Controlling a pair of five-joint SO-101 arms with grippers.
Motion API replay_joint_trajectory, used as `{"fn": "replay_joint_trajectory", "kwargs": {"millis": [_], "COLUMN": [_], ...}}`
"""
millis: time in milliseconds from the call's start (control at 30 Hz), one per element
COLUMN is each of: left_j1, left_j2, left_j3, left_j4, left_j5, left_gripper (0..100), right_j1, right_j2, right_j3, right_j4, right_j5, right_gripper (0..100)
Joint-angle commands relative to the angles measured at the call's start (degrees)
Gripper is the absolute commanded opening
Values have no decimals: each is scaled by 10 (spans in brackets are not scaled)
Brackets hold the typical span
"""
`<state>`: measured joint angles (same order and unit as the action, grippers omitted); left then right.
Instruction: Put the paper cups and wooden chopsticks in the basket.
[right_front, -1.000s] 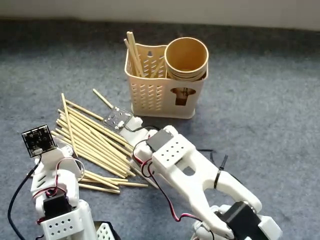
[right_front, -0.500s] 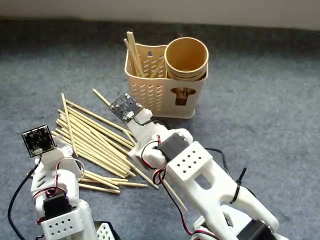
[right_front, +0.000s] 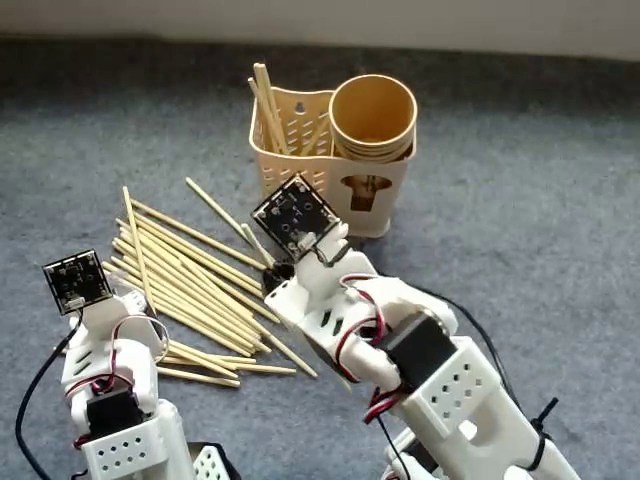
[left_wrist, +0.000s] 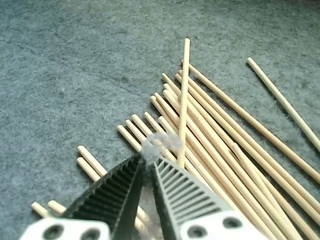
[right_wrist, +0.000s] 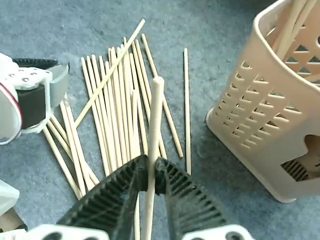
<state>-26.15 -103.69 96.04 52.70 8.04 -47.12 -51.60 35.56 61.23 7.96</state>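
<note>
From above: looks down on grey carpet (right_front: 520, 230) with a cream basket (right_front: 300, 190) standing upright, a stack of paper cups (right_front: 372, 115) in one half and a few upright chopsticks (right_front: 265, 105) leaning in the other. Shows loose chopsticks (right_front: 190, 275) fanned out on the carpet beside the basket, between the left arm (right_front: 100, 340) and the right arm (right_front: 400, 340), the latter angled toward the basket. From the left wrist: shows the left gripper (left_wrist: 149, 159) with jaws pressed together, a tuft of fluff (left_wrist: 161, 142) at the tip, hovering just over the near ends of the loose chopsticks. From the right wrist: shows the right gripper (right_wrist: 150, 172) clamped on a single chopstick (right_wrist: 155, 115), held above the pile, with the basket near on one side.
</note>
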Motion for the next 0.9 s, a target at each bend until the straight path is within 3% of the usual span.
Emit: {"fn": "replay_joint_trajectory", "kwargs": {"millis": [0,500,867], "left_j1": [12,12,14], "left_j2": [-3,-3,-3], "left_j3": [12,12,12], "left_j4": [0,0,0], "left_j5": [1,1,1], "left_gripper": [14,14,14], "right_j1": [6,6,7], "right_j2": [-44,-94,-92], "right_j3": [-17,-16,-15], "right_j4": [-14,-141,-320], "right_j5": [-3,-3,-3], "right_gripper": [9,5,5]}}
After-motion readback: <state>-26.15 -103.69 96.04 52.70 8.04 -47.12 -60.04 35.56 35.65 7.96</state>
